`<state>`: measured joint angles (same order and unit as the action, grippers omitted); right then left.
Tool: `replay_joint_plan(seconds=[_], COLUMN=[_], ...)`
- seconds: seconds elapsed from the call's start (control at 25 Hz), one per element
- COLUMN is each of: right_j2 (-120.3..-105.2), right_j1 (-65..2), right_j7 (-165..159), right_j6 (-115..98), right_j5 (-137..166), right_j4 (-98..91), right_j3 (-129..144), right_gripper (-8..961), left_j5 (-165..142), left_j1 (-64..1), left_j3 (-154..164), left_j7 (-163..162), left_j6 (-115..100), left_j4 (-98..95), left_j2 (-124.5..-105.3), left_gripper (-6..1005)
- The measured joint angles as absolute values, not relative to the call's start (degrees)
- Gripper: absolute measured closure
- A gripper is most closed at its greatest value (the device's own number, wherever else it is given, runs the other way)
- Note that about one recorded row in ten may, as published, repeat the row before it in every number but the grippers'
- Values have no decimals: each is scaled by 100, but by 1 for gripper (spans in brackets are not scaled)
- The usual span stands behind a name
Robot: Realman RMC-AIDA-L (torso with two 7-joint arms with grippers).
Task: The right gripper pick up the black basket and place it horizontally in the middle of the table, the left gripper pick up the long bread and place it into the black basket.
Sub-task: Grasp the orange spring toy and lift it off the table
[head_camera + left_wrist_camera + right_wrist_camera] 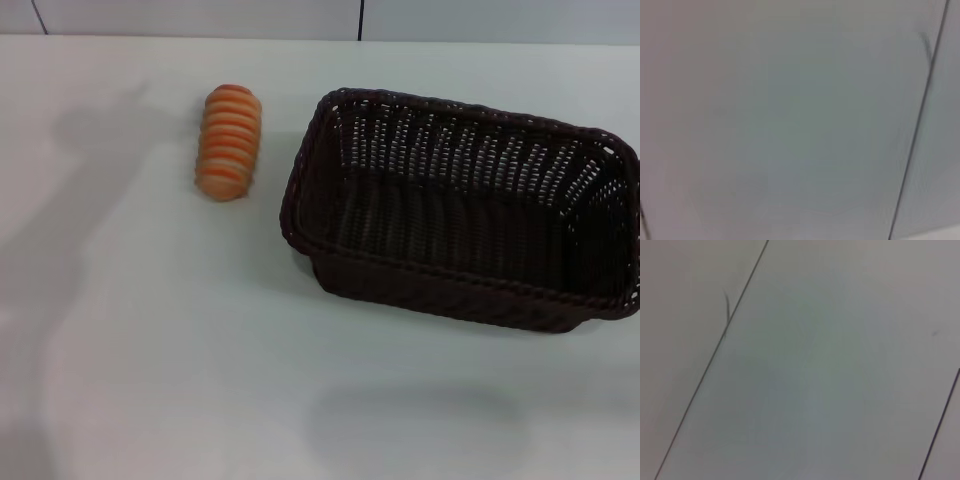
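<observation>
head: long bread (228, 142) left of black basket (470, 205) on table (150, 350) | wrists: blank panels only | jaws: cannot tell

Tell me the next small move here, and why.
Probably bring the right gripper toward the black basket to grasp its rim. The basket sits right of centre on the table, slightly skewed, with nothing in it. The long bread lies apart to its left, and no gripper shows in any view.
</observation>
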<state>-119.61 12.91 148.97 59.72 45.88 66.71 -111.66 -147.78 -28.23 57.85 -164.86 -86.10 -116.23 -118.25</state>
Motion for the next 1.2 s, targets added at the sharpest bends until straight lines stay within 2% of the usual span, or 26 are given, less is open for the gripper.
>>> replay_joint_plan(seconds=[0.08,0.36,0.4,0.48,0.6,1.0,1.2], right_j2=[-11959,-11952,-11953,-11951,-11949,-11950,-11946], right_j1=[1288,1282,1297,1316,1325,1321,1334], right_j7=[14839,14781,14776,14767,14758,14696,14694], right_j6=[5897,5741,5739,5738,5734,5729,5737], right_j5=[4599,4737,4749,4752,4787,5128,5152], right_j4=[6652,6607,6613,6620,6626,6645,6660], right_j3=[-11146,-11046,-11027,-10998,-10965,-10890,-10840], right_gripper=[379,379,379,379,380,380,380], left_j5=[-14934,-15830,-16097,-16189,-16535,-16560,-16562], left_j1=[-2920,-3941,-4246,-4359,-4878,-5746,-5955], left_j3=[5794,5822,5816,5814,5816,5815,5821], left_j7=[-16488,-16493,-16494,-16494,-16496,-16497,-16497], left_j6=[-8716,-9359,-9459,-9489,-9531,-9099,-8796], left_j4=[-11603,-10861,-10467,-10298,-9366,-7318,-6595], left_j2=[-11834,-11856,-11853,-11853,-11831,-11803,-11770], left_gripper=[189,189,189,189,189,190,190])
